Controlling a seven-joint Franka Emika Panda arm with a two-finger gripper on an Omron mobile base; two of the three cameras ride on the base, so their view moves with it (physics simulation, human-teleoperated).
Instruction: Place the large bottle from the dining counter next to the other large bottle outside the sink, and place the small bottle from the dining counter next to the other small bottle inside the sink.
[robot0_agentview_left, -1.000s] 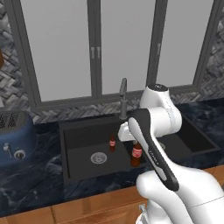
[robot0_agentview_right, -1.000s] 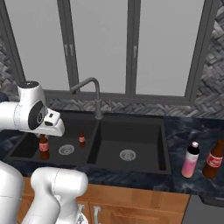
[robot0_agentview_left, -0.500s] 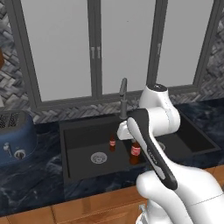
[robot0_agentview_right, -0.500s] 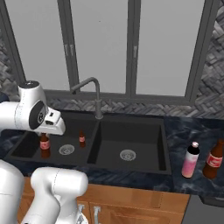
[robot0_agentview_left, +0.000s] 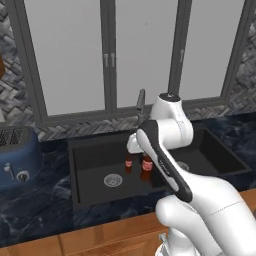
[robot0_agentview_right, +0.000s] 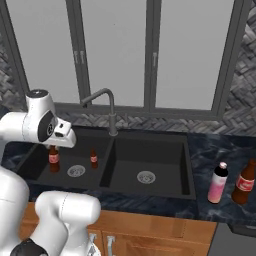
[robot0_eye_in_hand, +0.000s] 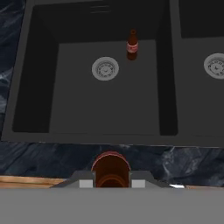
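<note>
We are pinching the small bottle from the dining counter (robot0_eye_in_hand: 111, 169) by its neck, our gripper (robot0_eye_in_hand: 112, 183) clamped tight on it; in the hand view its round red-brown top is sitting right between our two dark fingertips (robot0_eye_in_hand: 85, 180). From the right base view we are holding this bottle (robot0_agentview_right: 54, 156) upright over the left basin of the sink (robot0_agentview_right: 150, 150), under the white wrist, near the left basin's round silver drain (robot0_agentview_right: 76, 171). In the left base view the same bottle (robot0_agentview_left: 146, 165) is hanging just beside our forearm.

The other small bottle (robot0_agentview_right: 93, 158) is standing upright on the basin floor, close to the one we are gripping, on the side nearer the divider between the two basins. The hand view is showing it (robot0_eye_in_hand: 132, 44) just beside the drain (robot0_eye_in_hand: 105, 68).

Behind the divider the dark gooseneck tap (robot0_agentview_right: 103, 107) is rising from the worktop. Well apart, on the dark marbled worktop (robot0_agentview_right: 215, 160) to the right of the sink, the pale pink bottle (robot0_agentview_right: 218, 183) and the large bottle from the dining counter (robot0_agentview_right: 244, 182) are standing upright side by side. At the far left in the left base view a blue toaster (robot0_agentview_left: 17, 156) is sitting on the counter.
</note>
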